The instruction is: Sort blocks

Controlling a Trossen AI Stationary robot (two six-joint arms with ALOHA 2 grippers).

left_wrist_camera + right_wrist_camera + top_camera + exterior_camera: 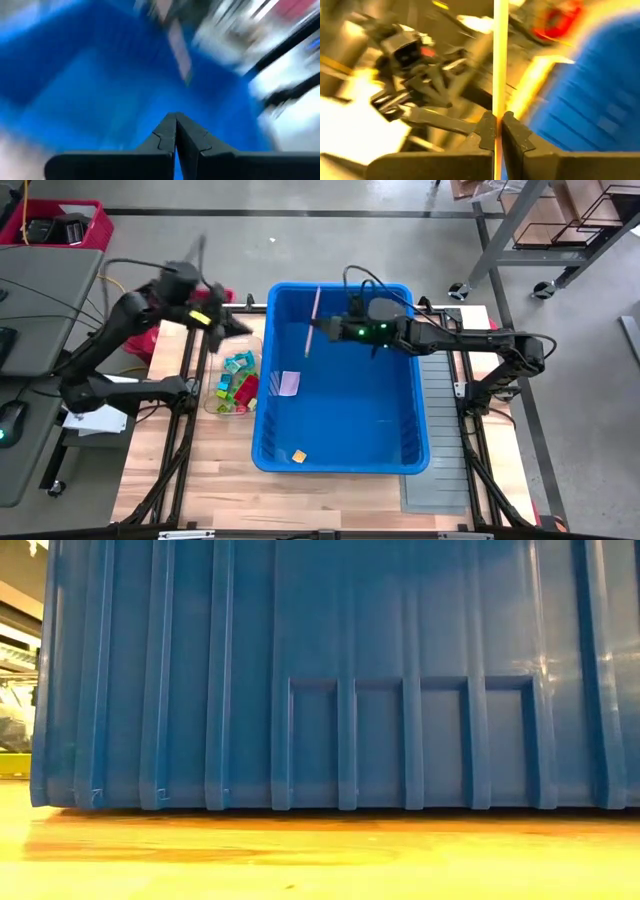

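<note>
Blocks lying in two places

We are seeing a cluster of small teal, green, yellow and pink blocks [237, 381] lying in a clear container just left of the blue bin [415, 405], while one small orange block [298, 455] is resting inside the bin near its front wall.

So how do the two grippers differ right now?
The right gripper is shut on a thin stick and holds it over the blue bin; the left gripper is shut on nothing. The right gripper is above the bin's far end, while the left gripper is outside the bin, above the blocks in the clear tray beside it. Both are dark, two-fingered and closed.
</note>
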